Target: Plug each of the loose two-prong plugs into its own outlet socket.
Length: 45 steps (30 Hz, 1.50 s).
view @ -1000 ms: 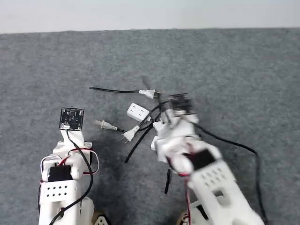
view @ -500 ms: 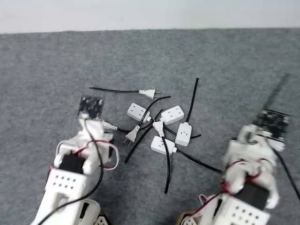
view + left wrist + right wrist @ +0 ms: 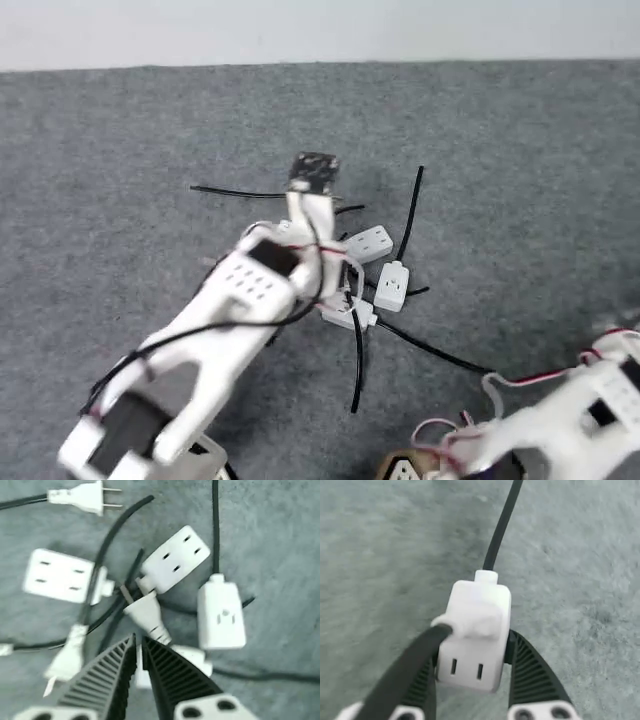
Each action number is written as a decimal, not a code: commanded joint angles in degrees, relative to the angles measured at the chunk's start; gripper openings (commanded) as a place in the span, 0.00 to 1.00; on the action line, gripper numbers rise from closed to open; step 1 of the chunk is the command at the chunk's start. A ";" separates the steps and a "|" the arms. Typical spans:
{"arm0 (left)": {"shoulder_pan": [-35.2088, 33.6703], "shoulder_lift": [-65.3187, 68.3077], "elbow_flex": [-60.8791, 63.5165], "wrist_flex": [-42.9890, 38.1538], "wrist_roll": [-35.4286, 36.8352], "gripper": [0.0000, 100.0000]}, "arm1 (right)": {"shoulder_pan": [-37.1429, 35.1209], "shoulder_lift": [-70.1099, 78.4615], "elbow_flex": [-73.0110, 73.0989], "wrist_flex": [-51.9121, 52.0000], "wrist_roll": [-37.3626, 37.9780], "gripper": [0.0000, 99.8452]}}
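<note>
Grey carpet [image 3: 580, 555], white two-slot outlet socket [image 3: 475, 630]

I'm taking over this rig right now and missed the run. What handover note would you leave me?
Left hand: shut to a slit, empty, over a white two-prong plug with black cord in the cluster.
Right hand: shut on a white outlet socket block above bare grey mat.
On the mat: second loose plug, third loose plug; wide white socket, angled white socket, single-outlet white socket, fourth socket under the left hand.
Done: no plug on the mat is seated.
Left: seat each plug in its own socket.
</note>
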 commanded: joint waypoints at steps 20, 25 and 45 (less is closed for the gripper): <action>12.40 21.27 -23.69 -0.09 12.48 0.26 | 3.91 36.62 -36.48 9.63 -2.02 0.25; 14.15 21.89 -23.69 -0.18 12.48 0.26 | 4.09 36.70 -36.48 9.63 -2.29 0.23; 12.84 28.04 -25.36 -3.34 8.26 0.26 | 4.88 37.23 -36.13 10.07 -2.29 0.24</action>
